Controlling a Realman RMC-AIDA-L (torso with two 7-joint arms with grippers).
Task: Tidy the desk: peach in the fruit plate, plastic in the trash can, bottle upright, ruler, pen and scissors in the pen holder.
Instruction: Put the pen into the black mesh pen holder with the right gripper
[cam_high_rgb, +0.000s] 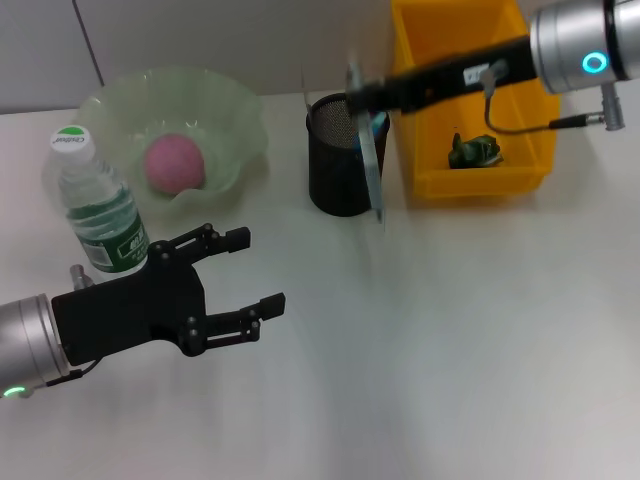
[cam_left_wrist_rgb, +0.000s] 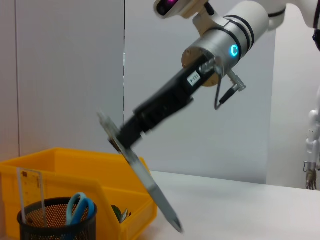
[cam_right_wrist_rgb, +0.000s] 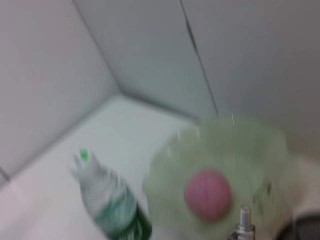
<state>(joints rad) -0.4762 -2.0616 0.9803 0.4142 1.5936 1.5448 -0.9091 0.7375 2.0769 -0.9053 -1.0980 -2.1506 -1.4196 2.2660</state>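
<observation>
Hanging above the black mesh pen holder (cam_high_rgb: 340, 155), a pen is pinched near its upper end by the right gripper (cam_high_rgb: 357, 90), whose fingers are closed on it. Its long axis is tilted steeply, the free tip pointing down past the holder's rim toward the table (cam_high_rgb: 450, 330). Blue-handled scissors (cam_left_wrist_rgb: 79, 209) are seen inside the holder. The left gripper (cam_high_rgb: 232, 283) is held spread apart, empty, beside the upright bottle (cam_high_rgb: 95, 205). The peach (cam_high_rgb: 176, 163) lies in the fruit plate (cam_high_rgb: 230, 110).
</observation>
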